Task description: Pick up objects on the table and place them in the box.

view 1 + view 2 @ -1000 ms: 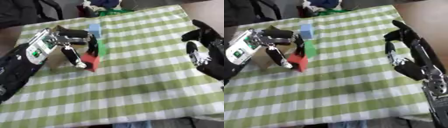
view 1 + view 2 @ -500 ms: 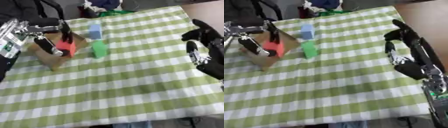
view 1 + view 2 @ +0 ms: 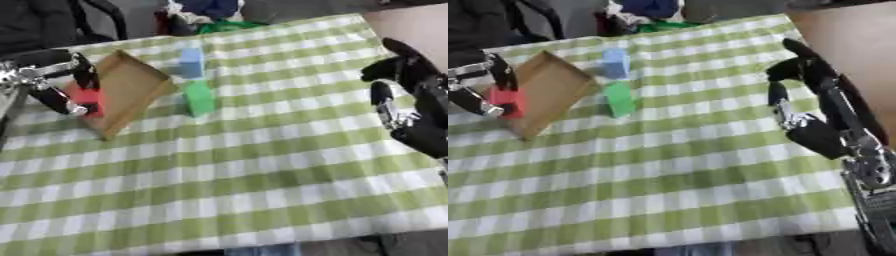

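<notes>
The table is covered by a green-and-white checked cloth (image 3: 262, 165). A brown cardboard box (image 3: 131, 92) sits at the upper left of the frame, tilted, with its open side facing up.

The left hand (image 3: 54, 80) is at the left edge, level with the box. Its fingers are curled round a red block (image 3: 87, 97), which sits at the box's left side, at or just inside the opening. Whether the block touches the box floor cannot be told. Dark fingers lie above and below-left of the block.

2 other blocks lie on the cloth to the right of the box. The green block (image 3: 199, 97) lies just beside the box's right edge; contact between them cannot be confirmed. The blue block (image 3: 190, 62) lies just above the green one, nearer the far edge of the table, close to the box's upper right corner. Both are well apart from the left hand, with the box between.

The right hand (image 3: 802, 95) shows at the right of the frame, raised over the cloth's right edge, with its fingers relaxed and grasping nothing. It is well apart from all 3 blocks and from the box.

Dark and coloured clutter (image 3: 206, 12) lies beyond the table's far edge at the upper centre; it cannot be made out.
</notes>
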Robot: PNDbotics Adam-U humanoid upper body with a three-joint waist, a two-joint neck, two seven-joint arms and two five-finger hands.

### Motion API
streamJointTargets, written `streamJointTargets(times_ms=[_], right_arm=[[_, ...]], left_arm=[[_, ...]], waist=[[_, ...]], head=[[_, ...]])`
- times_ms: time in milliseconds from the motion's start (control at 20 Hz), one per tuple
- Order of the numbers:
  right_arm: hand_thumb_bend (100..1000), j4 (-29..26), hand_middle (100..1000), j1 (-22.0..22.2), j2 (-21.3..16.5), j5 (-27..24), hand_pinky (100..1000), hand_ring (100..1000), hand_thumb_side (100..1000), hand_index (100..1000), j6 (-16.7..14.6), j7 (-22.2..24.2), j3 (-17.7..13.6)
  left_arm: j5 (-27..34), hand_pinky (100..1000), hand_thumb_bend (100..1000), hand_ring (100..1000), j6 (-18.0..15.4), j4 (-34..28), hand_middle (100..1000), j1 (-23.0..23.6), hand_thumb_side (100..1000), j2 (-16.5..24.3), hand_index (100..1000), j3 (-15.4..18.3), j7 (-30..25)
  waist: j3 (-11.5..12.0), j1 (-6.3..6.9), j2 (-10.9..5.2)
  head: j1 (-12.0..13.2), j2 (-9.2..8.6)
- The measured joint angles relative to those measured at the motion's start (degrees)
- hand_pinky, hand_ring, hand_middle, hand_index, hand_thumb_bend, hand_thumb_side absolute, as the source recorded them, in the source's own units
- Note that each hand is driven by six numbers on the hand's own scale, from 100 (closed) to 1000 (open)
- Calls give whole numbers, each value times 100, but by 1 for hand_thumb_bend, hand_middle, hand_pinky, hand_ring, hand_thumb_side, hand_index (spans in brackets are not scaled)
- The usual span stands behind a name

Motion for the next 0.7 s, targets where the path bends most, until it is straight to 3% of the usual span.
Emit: streamJointTargets(times_ms=[200, 300, 400, 500, 700], right_arm=[[100, 0, 689, -1, 5, 0, 847, 722, 587, 1000, 0, 0, 0], [100, 0, 689, -2, 6, 0, 847, 722, 587, 1000, 0, 0, 1], [100, 0, 689, -2, 6, 1, 847, 722, 587, 1000, 0, 0, 1], [100, 0, 689, -2, 6, 1, 847, 722, 588, 1000, 0, 0, 1], [100, 1, 689, -2, 6, 1, 847, 722, 588, 1000, 0, 0, 1]], left_arm=[[-264, 684, 449, 618, 277, 182, 564, -42, 100, -186, 757, 105, 791], [-365, 703, 553, 650, 373, 252, 612, -59, 151, -244, 799, 115, 1022], [-464, 735, 716, 693, 414, 323, 681, -72, 236, -279, 839, 113, 1098], [-559, 752, 807, 715, 421, 375, 720, -81, 278, -281, 858, 112, 1066], [-635, 757, 827, 722, 406, 339, 729, -155, 310, -281, 861, 127, 966]], waist=[[-19, -18, 29], [-33, -18, 31], [-37, -17, 32], [-38, -16, 32], [-38, -16, 32]], head=[[0, 0], [0, 0], [0, 0], [0, 0], [-4, 0]])
